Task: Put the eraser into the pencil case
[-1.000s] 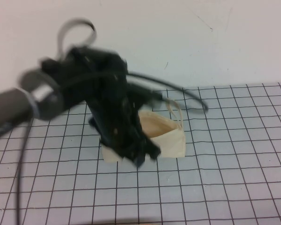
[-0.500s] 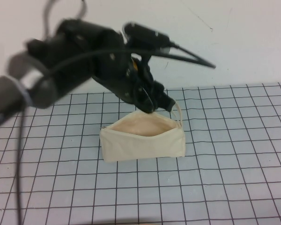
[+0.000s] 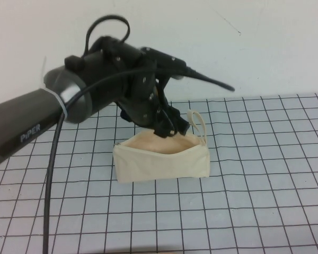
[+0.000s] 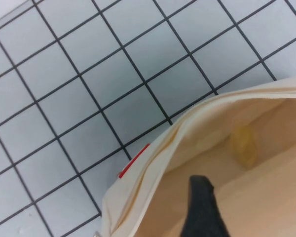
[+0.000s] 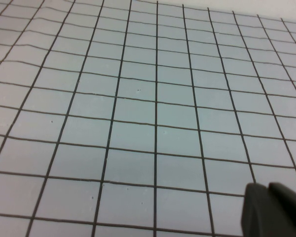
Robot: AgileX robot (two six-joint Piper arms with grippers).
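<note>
I see a pale counter (image 3: 265, 174) covered in a black square grid, running back to a plain off-white wall (image 3: 254, 47) with a few faint scratch marks. Lighting is soft and even, no hard shadows.

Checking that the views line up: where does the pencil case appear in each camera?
High view: pencil case at centre, open, left gripper above its opening.
Left wrist view: its open mouth, lower right.
Right wrist view: not in it.
Shared landmark: the grid mat.
</note>
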